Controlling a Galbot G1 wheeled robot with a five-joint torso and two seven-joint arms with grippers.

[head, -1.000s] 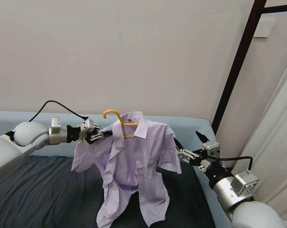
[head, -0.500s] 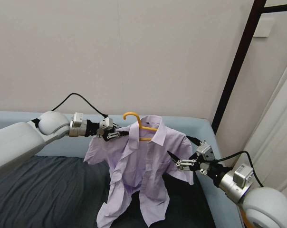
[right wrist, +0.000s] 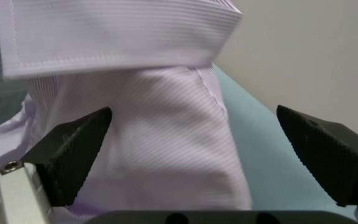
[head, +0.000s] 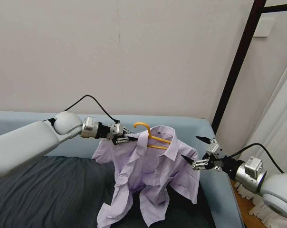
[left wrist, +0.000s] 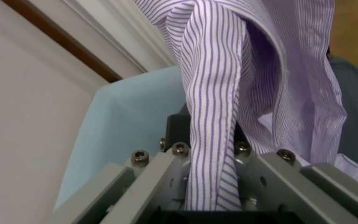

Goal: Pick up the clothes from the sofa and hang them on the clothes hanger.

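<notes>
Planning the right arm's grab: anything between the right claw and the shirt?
Nothing visible. The right claw is open at the shoulder of the shirt; its wrist view shows the cloth directly ahead between the open fingers, with no obstacle. The left claw is shut on the opposite shoulder, clear of that path.

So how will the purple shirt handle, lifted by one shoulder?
Probably floppy: the shirt sags in loose folds below the left gripper. Likely light: one pinch of fabric holds it. It could slip on the tilted yellow hanger; the right gripper is open beside the shirt.
</notes>
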